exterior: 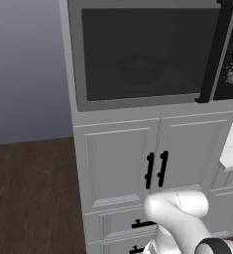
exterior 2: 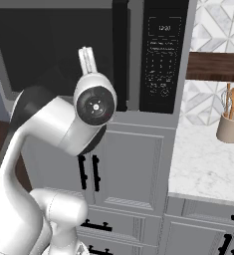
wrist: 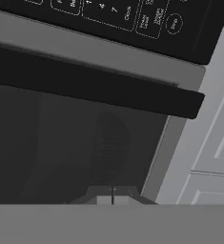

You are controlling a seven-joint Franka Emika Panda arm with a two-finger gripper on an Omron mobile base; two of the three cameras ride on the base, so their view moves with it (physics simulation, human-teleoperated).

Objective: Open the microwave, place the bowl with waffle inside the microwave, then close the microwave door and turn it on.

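Observation:
The microwave [exterior: 73, 74] sits built in above white cabinets, and its door [exterior: 143, 54] is shut. Through the dark glass the bowl [exterior: 140, 67] shows dimly inside; I cannot make out the waffle. The black bar handle [exterior: 214, 54] runs down the door's right side, beside the black control panel [exterior 2: 162, 55]. In the hand view the handle [wrist: 94, 88] crosses the picture as a dark bar, with the panel buttons [wrist: 108, 14] above it and the glass [wrist: 51, 152] below. My gripper [wrist: 112, 198] is shut, tips together with nothing between them, out in front of the glass, left of the handle.
White cabinet doors [exterior: 118, 158] with short black handles stand under the microwave, with drawers lower down. To the right lies a marble counter [exterior 2: 208, 164] with a utensil holder [exterior 2: 230, 127]. Dark wood floor [exterior: 33, 193] spreads to the left. My arm's elbow [exterior 2: 93, 107] rises before the door.

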